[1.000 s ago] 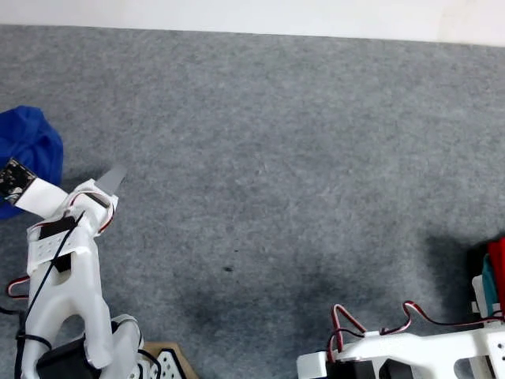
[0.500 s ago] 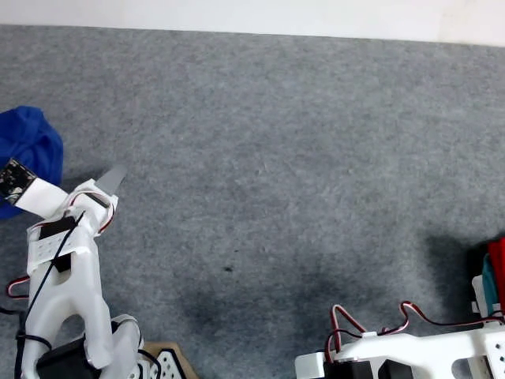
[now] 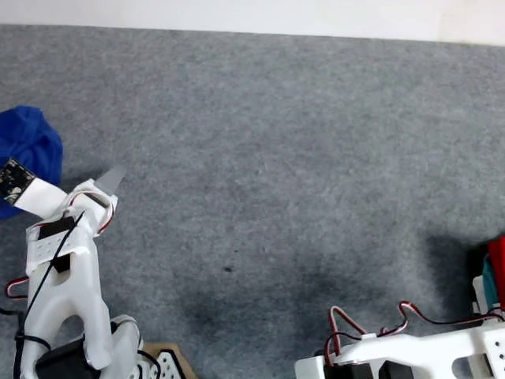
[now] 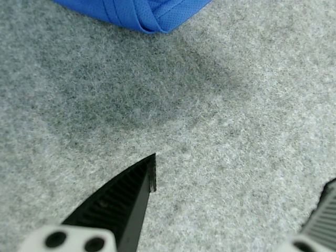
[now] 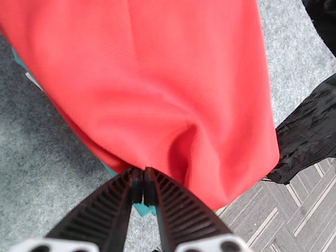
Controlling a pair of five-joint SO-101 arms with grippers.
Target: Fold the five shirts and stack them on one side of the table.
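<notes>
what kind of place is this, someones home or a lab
Probably a robot test bench rather than a home: the left arm and right arm stand at a grey-covered table, with a blue shirt and red shirt at opposite sides.

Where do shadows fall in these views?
High view: a dark patch on the grey table beside the red shirt. Left wrist view: a soft shadow near the blue shirt. Right wrist view: a shaded crease by the right gripper.
</notes>
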